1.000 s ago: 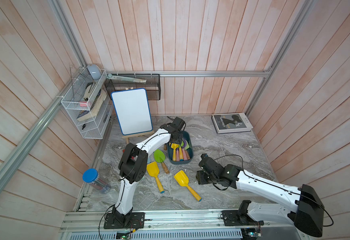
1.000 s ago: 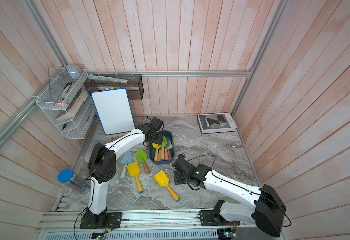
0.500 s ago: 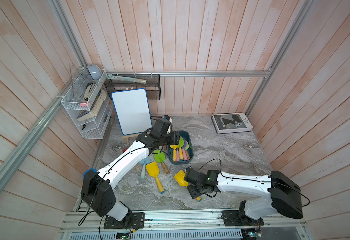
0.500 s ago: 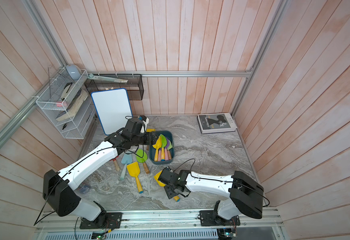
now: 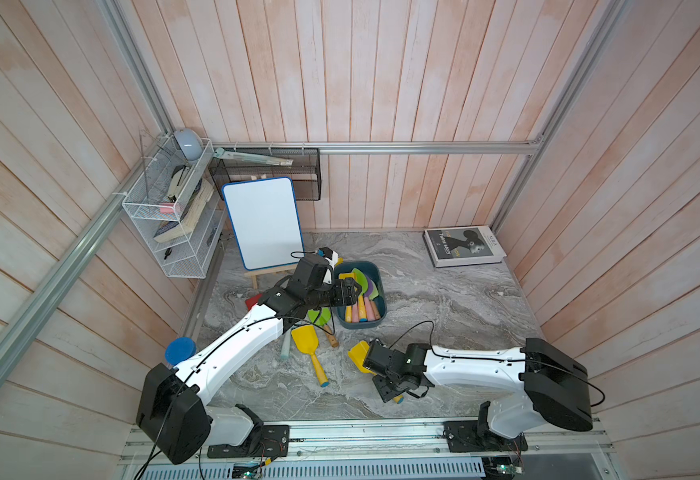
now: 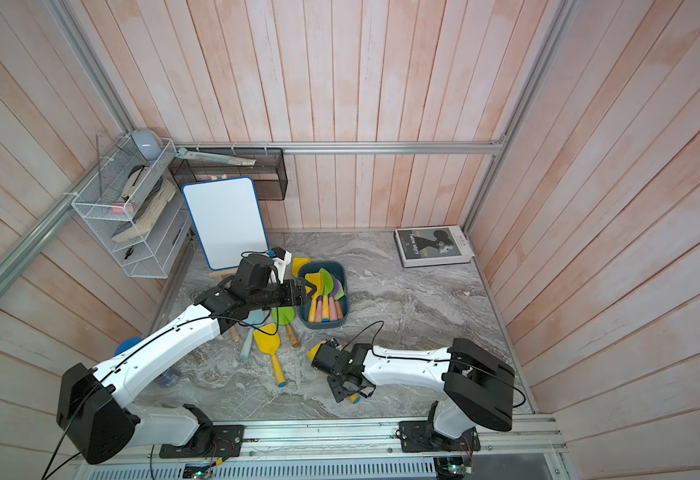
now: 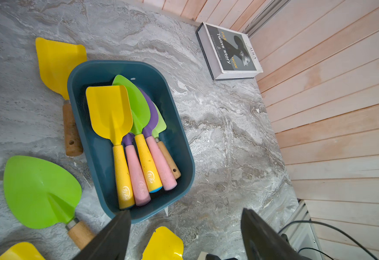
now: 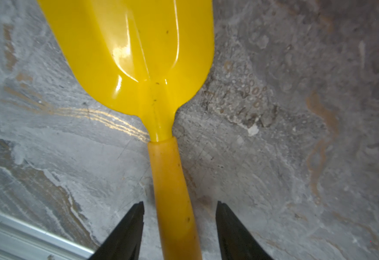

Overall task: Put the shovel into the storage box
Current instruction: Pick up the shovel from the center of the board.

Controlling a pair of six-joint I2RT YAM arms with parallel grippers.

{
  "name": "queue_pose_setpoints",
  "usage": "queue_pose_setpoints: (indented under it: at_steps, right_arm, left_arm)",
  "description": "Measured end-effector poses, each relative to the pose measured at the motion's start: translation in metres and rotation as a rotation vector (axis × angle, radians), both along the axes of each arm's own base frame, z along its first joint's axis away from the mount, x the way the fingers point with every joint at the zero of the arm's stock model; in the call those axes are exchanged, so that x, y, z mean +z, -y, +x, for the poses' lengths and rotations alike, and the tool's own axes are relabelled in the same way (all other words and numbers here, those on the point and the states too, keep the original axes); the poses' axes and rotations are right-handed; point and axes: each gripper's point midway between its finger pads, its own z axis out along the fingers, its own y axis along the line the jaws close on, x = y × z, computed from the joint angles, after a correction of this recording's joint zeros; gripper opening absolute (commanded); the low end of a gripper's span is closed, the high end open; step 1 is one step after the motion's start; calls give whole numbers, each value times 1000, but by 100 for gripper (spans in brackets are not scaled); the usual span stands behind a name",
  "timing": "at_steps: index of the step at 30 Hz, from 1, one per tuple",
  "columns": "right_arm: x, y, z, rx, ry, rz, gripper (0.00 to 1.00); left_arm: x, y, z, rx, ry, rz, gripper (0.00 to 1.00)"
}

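The storage box (image 5: 361, 327) (image 6: 323, 326) (image 7: 121, 67) is a dark teal tub holding several shovels side by side. My left gripper (image 5: 351, 291) (image 6: 306, 291) (image 7: 184, 211) hovers open over the box's left rim with nothing between its jaws. A yellow shovel (image 5: 358, 353) (image 6: 311, 351) (image 8: 139, 56) lies flat on the marble in front of the box. My right gripper (image 5: 388, 388) (image 6: 342, 388) (image 8: 179, 203) is low over it and open. Its fingers stand on either side of the handle, with a gap on each side.
More shovels lie left of the box: a green one (image 5: 319, 316) (image 7: 40, 191), a yellow one (image 5: 306, 338) and a pale blue one (image 5: 286, 349). Another yellow shovel (image 7: 58, 63) is beside the box, at its back left. A whiteboard (image 5: 263, 224), a book (image 5: 462, 245) and a blue-lidded jar (image 5: 180, 349) stand around.
My right gripper has moved from beside the yellow shovel to astride its handle, jaws as wide as before. The left arm has shifted by the box, its jaws a little wider.
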Motion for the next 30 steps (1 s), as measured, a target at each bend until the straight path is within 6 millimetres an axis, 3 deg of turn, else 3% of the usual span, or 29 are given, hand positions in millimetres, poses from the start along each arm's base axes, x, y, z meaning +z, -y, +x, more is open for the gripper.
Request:
queue_pose_setpoints:
  at_steps: [8,16,23,30]
  right_arm:
    - [-6,-3,-6,-4,-16,-2,38]
    - [-6,-7,-9,-8,-21,10,0]
    - [-2,-5,-13,-34,-18,15,0]
    - [41,-4,-5,-144,44,142,0]
  left_arm:
    - [-5,5,-8,-12,-42,-56,82]
    - [-8,4,-17,-11,-74,-86,82]
    - [-12,8,-24,-22,-92,-92,82]
    - [-21,11,-36,-32,-122,-94,82]
